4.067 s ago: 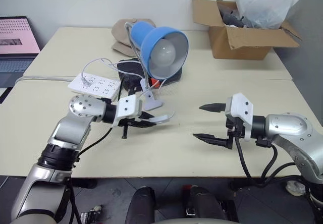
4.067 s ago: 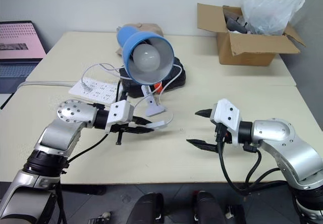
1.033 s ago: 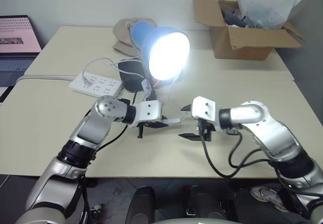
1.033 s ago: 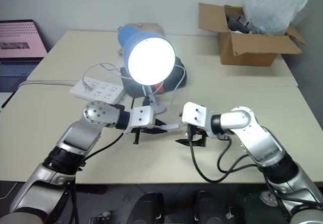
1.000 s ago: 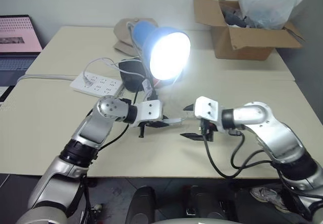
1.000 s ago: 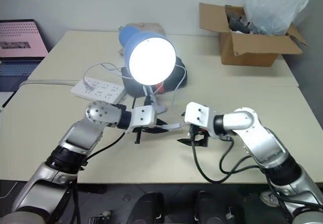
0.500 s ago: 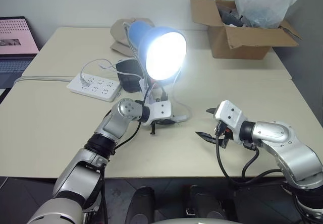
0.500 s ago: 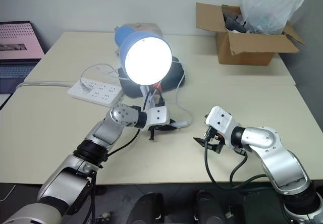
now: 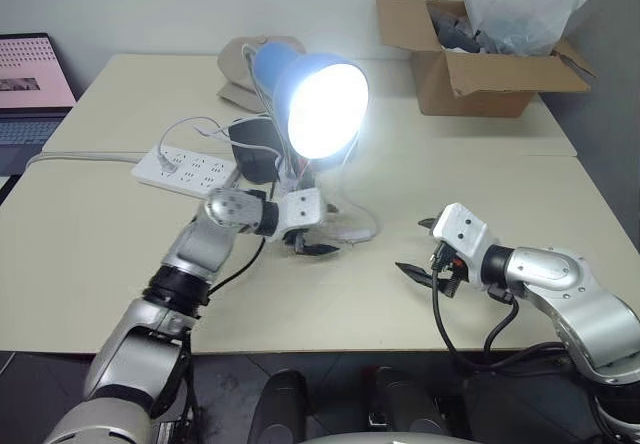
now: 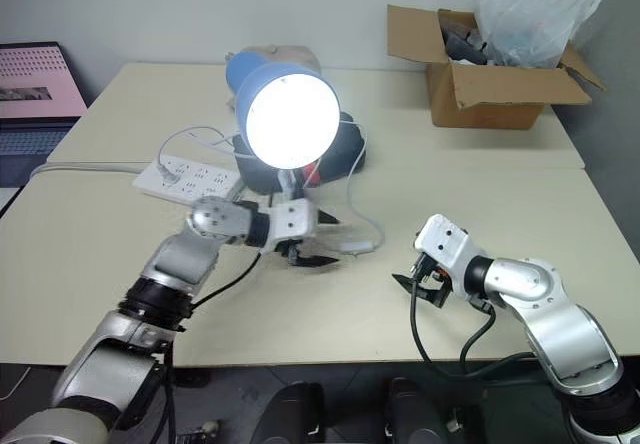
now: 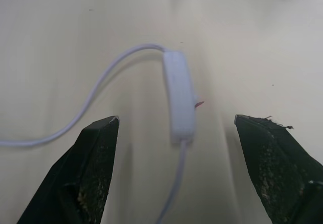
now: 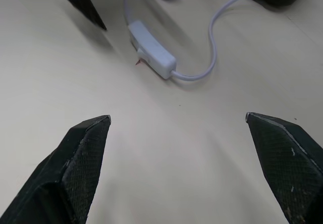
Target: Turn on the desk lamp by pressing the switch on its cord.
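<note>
Head views: The lamp (image 9: 318,99) stands at the table (image 9: 90,254) centre, lit, shade facing the robot. The strip (image 9: 185,167) lies at the lamp's 9 o'clock; a box (image 9: 470,59) sits at its 2 o'clock. The left gripper (image 9: 318,241) hovers at the lamp's 6 o'clock, jaws apart, holding nothing. The switch (image 10: 352,247) lies flat on the table at this gripper's 3 o'clock, just past its tips. The right gripper (image 9: 418,247) sits further along at 3 o'clock, well apart from the switch, jaws wide apart and empty.

Left wrist view: The switch (image 11: 179,97) lies between the two spread fingers (image 11: 96,163), touching neither. The cord (image 11: 96,95) leaves both its ends.

Right wrist view: The switch (image 12: 151,56) lies beyond the open fingers (image 12: 75,163), with the cord (image 12: 214,37) curving off from it.
</note>
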`<state>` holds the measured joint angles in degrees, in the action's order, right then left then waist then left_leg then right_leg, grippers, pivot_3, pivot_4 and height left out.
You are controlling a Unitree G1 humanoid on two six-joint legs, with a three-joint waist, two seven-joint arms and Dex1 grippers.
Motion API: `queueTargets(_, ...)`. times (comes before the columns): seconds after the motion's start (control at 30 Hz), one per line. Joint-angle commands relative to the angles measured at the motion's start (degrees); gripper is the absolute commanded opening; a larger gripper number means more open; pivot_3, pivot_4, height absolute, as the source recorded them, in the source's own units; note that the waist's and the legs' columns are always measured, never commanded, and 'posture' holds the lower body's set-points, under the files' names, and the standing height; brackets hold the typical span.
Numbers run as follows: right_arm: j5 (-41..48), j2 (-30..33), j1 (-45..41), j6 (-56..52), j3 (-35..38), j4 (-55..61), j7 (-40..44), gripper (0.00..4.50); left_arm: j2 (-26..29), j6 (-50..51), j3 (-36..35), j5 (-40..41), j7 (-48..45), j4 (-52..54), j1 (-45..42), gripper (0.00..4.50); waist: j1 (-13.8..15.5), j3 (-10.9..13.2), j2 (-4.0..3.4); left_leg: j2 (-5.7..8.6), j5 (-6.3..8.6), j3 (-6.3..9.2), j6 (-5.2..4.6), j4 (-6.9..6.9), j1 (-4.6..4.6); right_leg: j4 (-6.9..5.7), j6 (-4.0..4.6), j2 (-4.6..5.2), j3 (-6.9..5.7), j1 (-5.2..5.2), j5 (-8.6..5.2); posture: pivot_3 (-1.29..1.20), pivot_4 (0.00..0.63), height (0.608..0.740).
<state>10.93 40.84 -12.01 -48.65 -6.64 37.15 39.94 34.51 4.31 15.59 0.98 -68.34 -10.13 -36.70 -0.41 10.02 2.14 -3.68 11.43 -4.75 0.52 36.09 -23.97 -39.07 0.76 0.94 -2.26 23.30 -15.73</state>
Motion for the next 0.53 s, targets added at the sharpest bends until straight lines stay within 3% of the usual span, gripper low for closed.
queueTargets(0.03, 1.05, 0.77, 0.49, 3.17, 3.12, -0.07, 0.46, 4.50, 4.74, 6.21, -6.11, 5.58, -1.34, 10.09, 3.75, 3.71, 0.06, 0.00, 0.00, 0.01, 0.00, -0.01, 0.00, 0.00, 0.00, 0.01, 0.00, 0.01, 0.00, 0.00, 0.00, 0.00, 0.150, 0.740)
queueTargets(0.27, 4.25, 2.09, 7.28, 18.04, 12.56, -5.43, 5.93, 4.50, 13.08, 19.32, -23.76, 15.47, 2.90, 26.30, 22.30, 3.71, -0.01, 0.01, 0.00, 0.00, 0.01, -0.03, 0.00, -0.04, 0.03, 0.08, -0.01, 0.04, 0.02, -0.02, -0.02, 0.00, 0.150, 0.740)
queueTargets(0.4, 6.24, 2.64, 7.00, 21.45, 15.33, -10.08, 8.26, 4.50, 12.93, 24.17, -30.04, 19.92, 5.74, 32.47, 30.44, 3.71, 0.18, 0.00, 0.00, 0.00, 0.00, 0.00, 0.00, -0.02, 0.12, 0.05, -0.04, 0.08, -0.03, -0.09, 0.01, 0.00, 0.150, 0.740)
queueTargets(0.53, 5.84, 3.02, 4.89, 24.41, 15.08, -14.62, 9.23, 4.50, 12.34, 25.46, -31.71, 21.43, 8.30, 36.15, 35.47, 3.71, 0.38, 0.00, 0.00, 0.04, -0.01, 0.01, -0.03, 0.00, 0.16, 0.05, -0.07, 0.12, -0.02, -0.12, 0.08, 0.00, 0.150, 0.740)
